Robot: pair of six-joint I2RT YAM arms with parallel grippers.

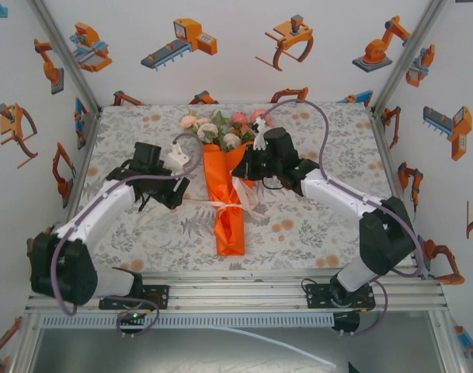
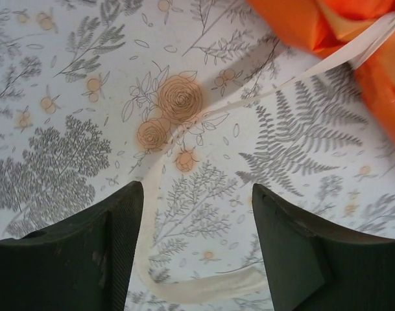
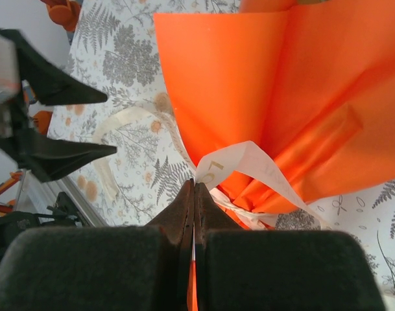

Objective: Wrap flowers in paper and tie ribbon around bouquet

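**A:** Where's the bouquet [image 1: 224, 198]?

**B:** In the middle of the bench [image 1: 314, 225], lying flat on the leaf-print cloth. The flowers [image 1: 220, 128] point to 12 o'clock and the narrow end of the cone to 6. The paper [image 3: 249, 84] is gathered in around the stems, and the ribbon [image 2: 210, 291] crosses the cone about halfway down.

**A:** And the left claw [image 2: 197, 194]?

**B:** Released. It's at the bouquet's 9 o'clock, just beside it, with both fingers spread wide above the cloth and nothing between them. From its wrist camera, a loose length of ribbon lies on the cloth below. It comes from the orange paper at 1 o'clock, curves across the printed roses and loops round at 6 o'clock under the gap.

**A:** The right claw [image 3: 194, 188]?

**B:** Clenched, fingers pressed flat together, at the bouquet's 3 o'clock near the wide half of the cone. From its wrist camera, the ribbon comes out right at its tips and arches over, faint lettering showing, so it's pinching the ribbon. The paper spreads from 12 to 3 o'clock just past the tips.

**A:** Is it touching the paper?

**B:** I can't tell.
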